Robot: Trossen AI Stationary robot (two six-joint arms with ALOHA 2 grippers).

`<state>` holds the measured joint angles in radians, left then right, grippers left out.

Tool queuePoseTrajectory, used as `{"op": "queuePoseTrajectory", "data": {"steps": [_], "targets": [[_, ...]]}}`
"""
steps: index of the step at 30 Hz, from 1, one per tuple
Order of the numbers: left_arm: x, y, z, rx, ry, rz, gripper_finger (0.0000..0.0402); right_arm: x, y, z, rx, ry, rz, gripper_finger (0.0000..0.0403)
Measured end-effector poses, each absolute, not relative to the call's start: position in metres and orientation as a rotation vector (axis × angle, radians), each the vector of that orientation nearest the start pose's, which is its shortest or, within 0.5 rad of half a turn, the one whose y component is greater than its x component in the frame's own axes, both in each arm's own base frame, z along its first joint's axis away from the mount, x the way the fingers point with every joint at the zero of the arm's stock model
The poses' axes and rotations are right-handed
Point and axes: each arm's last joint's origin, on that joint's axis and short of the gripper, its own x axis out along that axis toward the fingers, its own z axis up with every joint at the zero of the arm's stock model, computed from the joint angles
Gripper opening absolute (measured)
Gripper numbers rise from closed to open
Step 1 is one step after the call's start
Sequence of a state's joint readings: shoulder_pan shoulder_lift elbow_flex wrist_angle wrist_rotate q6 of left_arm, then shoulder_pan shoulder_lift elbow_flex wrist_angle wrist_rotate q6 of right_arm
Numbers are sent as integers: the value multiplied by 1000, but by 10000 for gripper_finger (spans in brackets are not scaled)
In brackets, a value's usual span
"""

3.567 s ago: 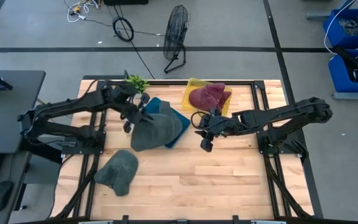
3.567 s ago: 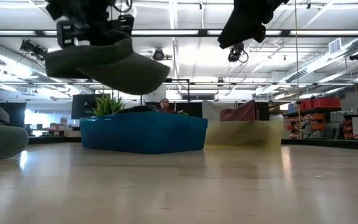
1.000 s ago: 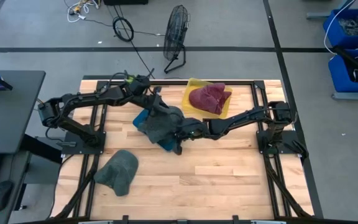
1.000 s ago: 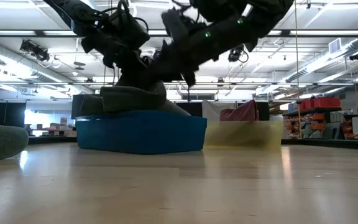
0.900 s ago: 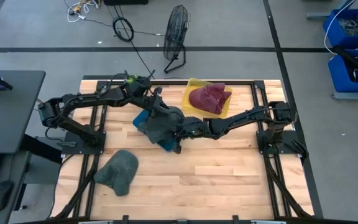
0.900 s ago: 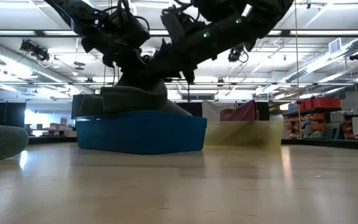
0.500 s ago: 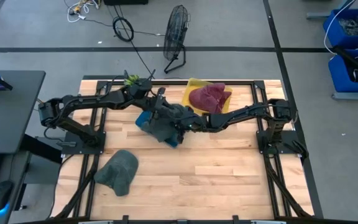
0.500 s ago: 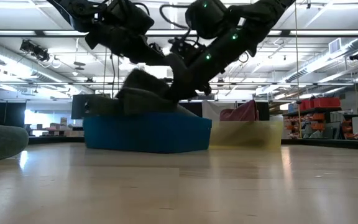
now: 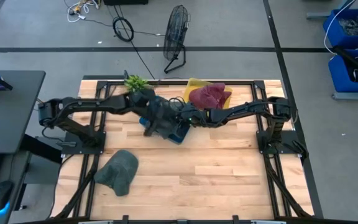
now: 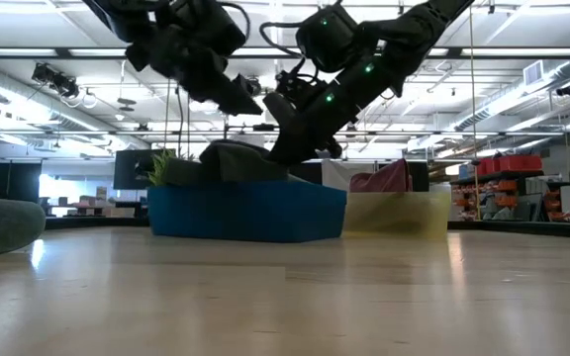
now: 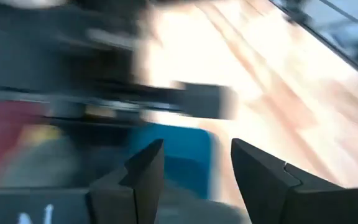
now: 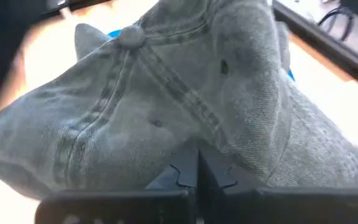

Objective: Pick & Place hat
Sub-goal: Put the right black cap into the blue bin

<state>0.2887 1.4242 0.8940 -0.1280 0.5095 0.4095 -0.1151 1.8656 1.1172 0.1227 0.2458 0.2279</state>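
Hat (image 12: pixel 166 106), grey, lies in the blue bin (image 10: pixel 245 210). Right gripper (image 12: pixel 191 174) presses on the hat above the bin, fingers together; left gripper (image 11: pixel 194 171) hovers above the bin, fingers apart.

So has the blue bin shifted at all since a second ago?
Yes. In the low view the blue bin has slid right, closing the gap to the yellow bin, which hasn't moved.

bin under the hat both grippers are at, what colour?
Blue bin, clearest in the low view, with the grey-green hat lying in it.
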Motion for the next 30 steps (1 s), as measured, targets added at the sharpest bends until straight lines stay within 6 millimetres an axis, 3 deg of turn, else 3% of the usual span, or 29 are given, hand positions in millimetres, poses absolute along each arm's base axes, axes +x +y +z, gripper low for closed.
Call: {"op": "queuePoseTrajectory", "data": {"steps": [5,10,18,30], "targets": [[300,33,219,214,643,-400,158,391,-55,178,177,573,-432,2],[305,20,201,300,764,-339,113,391,-54,177,221,572,-433,2],[297,42,190,367,974,-9,50,389,-49,173,272,626,-424,2],[288,74,191,287,996,103,28,393,-32,175,290,604,-292,2]]}}
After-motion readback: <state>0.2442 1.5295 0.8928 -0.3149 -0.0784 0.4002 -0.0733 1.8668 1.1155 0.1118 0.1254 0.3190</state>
